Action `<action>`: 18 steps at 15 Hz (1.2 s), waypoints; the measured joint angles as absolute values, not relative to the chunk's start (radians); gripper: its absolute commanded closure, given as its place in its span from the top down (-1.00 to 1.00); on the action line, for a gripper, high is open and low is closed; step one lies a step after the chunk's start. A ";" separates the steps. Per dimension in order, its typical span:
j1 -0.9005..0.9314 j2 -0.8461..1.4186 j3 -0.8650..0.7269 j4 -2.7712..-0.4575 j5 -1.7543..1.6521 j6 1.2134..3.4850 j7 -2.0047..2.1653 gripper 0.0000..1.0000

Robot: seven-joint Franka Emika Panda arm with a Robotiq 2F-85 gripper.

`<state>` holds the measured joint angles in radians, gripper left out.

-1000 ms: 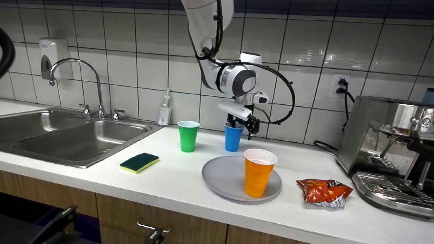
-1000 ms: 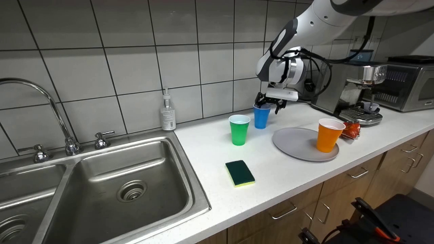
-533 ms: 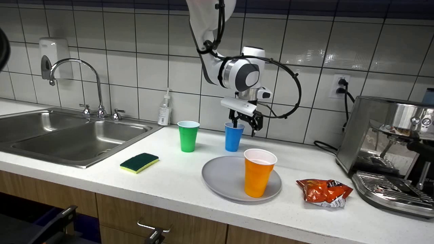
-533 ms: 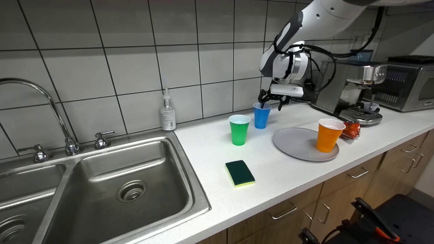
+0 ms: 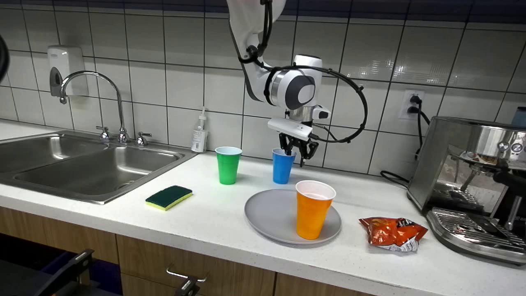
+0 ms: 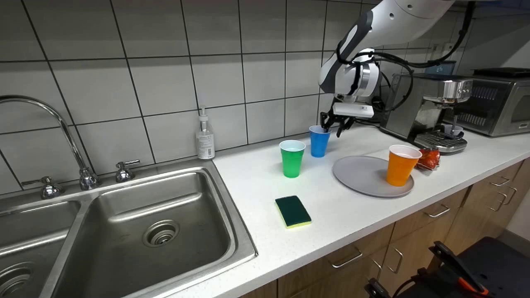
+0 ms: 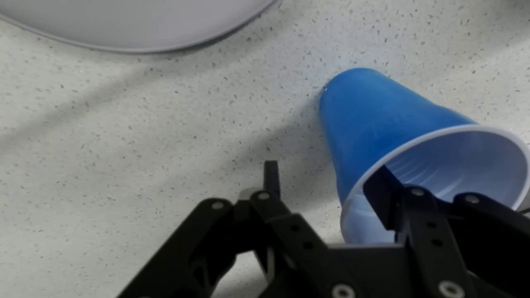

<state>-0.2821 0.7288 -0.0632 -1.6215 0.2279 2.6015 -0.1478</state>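
Step in hand, imo: lining up a pinch on the blue cup (image 7: 368, 111) at its rim, no grip made yet afaict. The gripper (image 7: 323, 176) has its jaws apart, partway, nothing clamped: one finger is down in the cup mouth, the other hangs outside w/ a clear gap to the cup, so one side of the cup sits b/w them. Can't tell if the inner finger touches plastic. Next move prob calls for bringing both fingers together on that side, evenly & gently, w/ a check it's seated; it looks thin, so it may flex, or the cup may tip if one finger lands first. Cup pos: on the white counter (image 5: 230, 218), near the tile backsplash (image 5: 185, 86), green cup (image 5: 227, 166) off to one side, grey plate (image 5: 271, 213) w/ orange cup (image 5: 312, 216) on it nearer the front edge. Orientation: upright, mouth up, base down, long axis approx vert in both exterior views. In wrist view it looks laid over, mouth lower rt, base upper left, but that's prob just cam angle. Can't see the cup's inner bottom.
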 measured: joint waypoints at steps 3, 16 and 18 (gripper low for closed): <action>-0.283 0.727 -0.063 -1.629 0.228 2.601 -0.154 -0.94; -0.343 0.659 0.004 -1.670 0.252 2.585 -0.228 -0.98; -0.358 0.643 0.014 -1.683 0.263 2.579 -0.246 -0.98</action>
